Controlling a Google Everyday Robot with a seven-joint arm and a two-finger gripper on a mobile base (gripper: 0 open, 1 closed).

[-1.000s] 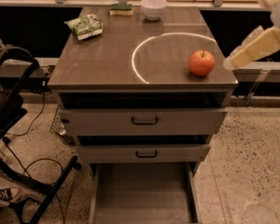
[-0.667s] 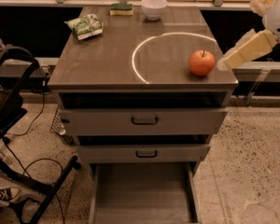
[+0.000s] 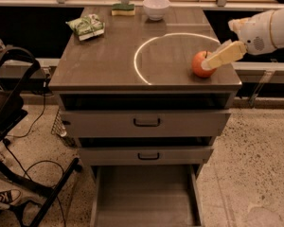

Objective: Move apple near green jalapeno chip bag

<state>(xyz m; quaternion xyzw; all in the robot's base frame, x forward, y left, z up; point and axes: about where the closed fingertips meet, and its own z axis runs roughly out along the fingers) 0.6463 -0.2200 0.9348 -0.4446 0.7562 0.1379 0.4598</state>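
The red-orange apple (image 3: 200, 64) sits near the right front edge of the brown cabinet top (image 3: 113, 60). My gripper (image 3: 212, 62) comes in from the right on a white arm, and its cream fingertip lies over the apple's right side. The green jalapeno chip bag (image 3: 87, 26), light green and crinkled, lies at the back left of the cabinet top, far from the apple.
A white bowl (image 3: 156, 7) and a green-topped yellow sponge (image 3: 122, 9) sit at the back edge. A bright ring of light (image 3: 141, 56) marks the top. The bottom drawer (image 3: 144, 197) is pulled open. A black chair frame and cables (image 3: 19, 141) stand at the left.
My gripper has moved left toward the apple and now overlaps its right side. The apple, bag and bowl have not moved.
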